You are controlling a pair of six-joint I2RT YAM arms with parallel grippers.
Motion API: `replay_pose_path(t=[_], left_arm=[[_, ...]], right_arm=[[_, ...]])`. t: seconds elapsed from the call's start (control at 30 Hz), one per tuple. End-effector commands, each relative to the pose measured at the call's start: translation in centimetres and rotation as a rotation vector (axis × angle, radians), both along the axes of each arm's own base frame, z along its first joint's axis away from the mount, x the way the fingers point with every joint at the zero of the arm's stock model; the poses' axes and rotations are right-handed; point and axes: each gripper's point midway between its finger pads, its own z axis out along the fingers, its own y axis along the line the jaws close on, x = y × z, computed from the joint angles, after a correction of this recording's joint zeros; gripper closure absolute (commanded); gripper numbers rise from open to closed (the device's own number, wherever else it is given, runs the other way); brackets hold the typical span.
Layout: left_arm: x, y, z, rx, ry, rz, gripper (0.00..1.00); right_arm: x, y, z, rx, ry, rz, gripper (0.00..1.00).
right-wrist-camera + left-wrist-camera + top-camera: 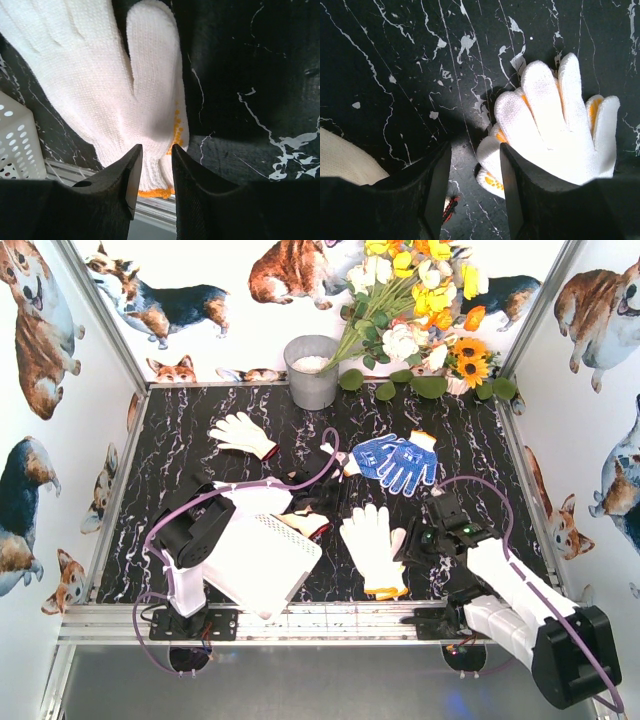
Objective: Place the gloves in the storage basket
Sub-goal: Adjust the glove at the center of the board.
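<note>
**Glove Pickup near the Cuff**

The right gripper [156, 148] is at the thumb side of the white glove [90, 85], just above its orange cuff, likely for its pinchable edge. Its jaws are standing narrowly apart, grip unconfirmable. The left gripper [475, 150] is hovering half-open, empty, beside the storage basket [250, 565].

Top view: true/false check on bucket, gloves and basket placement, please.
1. The grey metal bucket stands at the table's far edge beside the flowers. True.
2. The blue white-dotted gloves lie inside the white slotted plastic basket. False: they lie on the black marbled table, right of centre.
3. A white knit glove with an orange cuff lies near the front edge, right of the basket. True.
4. The basket sits in the far right corner. False: it is near the front left.
</note>
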Motion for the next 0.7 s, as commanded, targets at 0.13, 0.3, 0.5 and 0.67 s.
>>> replay_pose_path(t=[0.13, 0.3, 0.5, 0.67], left_arm=[[0.1, -0.8, -0.1, -0.035, 0.009, -0.009, 0.63], [-0.1, -0.8, 0.0, -0.041, 0.015, -0.012, 0.65], [-0.4, -1.3, 0.4, -0.087, 0.018, -0.012, 0.75], [-0.5, -1.5, 1.0, -0.115, 0.013, -0.009, 0.91]], right_arm=[[0.8, 0.3, -0.4, 0.004, -0.016, -0.014, 0.67], [1.3, 0.8, -0.3, 0.022, -0.026, -0.014, 0.69], [1.5, 1.1, -0.3, 0.032, -0.026, -0.009, 0.73], [1.8, 1.1, -0.1, 0.033, -0.041, -0.011, 0.86]])
